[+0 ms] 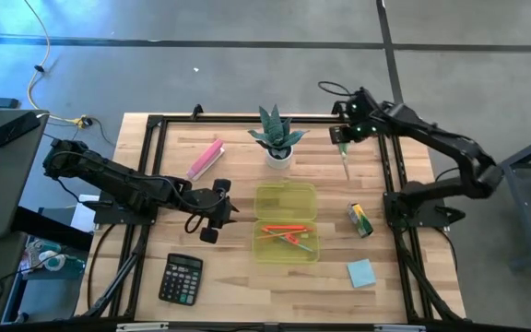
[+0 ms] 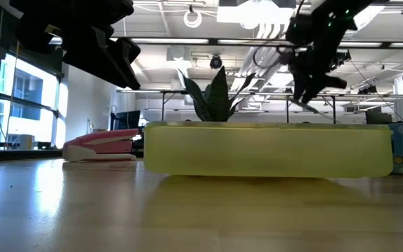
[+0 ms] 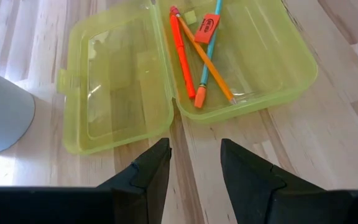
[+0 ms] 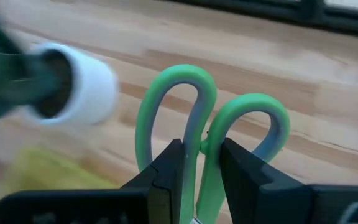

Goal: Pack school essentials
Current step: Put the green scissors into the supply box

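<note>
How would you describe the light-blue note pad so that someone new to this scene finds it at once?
Start at the open yellow-green plastic case in the middle of the wooden table. Go toward the right arm's side, past the small green/yellow block, to the table's near right corner. The light-blue note pad lies flat there, alone: a plain pale-blue square, unlike the block's colourful print.
</note>
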Action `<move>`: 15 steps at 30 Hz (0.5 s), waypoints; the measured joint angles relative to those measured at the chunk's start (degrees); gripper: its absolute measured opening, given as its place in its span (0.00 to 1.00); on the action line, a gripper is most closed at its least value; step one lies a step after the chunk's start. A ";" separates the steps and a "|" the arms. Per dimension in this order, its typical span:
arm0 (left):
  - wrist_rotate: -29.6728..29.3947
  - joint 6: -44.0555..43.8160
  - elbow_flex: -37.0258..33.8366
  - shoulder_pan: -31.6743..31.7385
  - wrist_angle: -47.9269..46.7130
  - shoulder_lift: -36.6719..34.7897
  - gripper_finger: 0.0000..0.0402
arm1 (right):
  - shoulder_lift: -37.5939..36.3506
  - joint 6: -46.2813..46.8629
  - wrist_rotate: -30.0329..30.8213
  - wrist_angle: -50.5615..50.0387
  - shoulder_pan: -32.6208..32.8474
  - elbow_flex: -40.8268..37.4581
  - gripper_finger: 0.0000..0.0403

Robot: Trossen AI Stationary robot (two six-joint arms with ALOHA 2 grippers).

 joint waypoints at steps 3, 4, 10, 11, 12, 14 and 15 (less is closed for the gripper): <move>0.00 0.00 0.00 0.00 0.00 0.00 0.33 | -3.88 2.39 0.03 1.10 3.84 0.00 0.18; 0.00 -0.01 0.00 0.00 0.00 0.00 0.33 | -4.96 3.02 0.01 1.50 5.28 0.00 0.18; 0.00 -0.66 0.00 0.00 0.00 0.00 0.33 | -8.48 6.72 1.25 6.14 15.22 0.02 0.18; 0.00 -0.66 0.02 0.00 0.00 0.00 0.33 | -8.51 7.29 1.37 7.62 17.14 0.02 0.18; 0.00 -0.67 0.01 0.00 0.00 0.00 0.33 | -8.48 7.43 1.38 9.26 18.90 0.02 0.18; 0.00 -0.67 0.01 0.00 0.00 0.00 0.33 | -8.15 7.53 1.40 12.96 22.41 0.03 0.18; -0.01 -0.86 0.00 0.00 0.00 0.00 0.33 | -7.84 7.53 1.61 15.37 24.24 0.04 0.18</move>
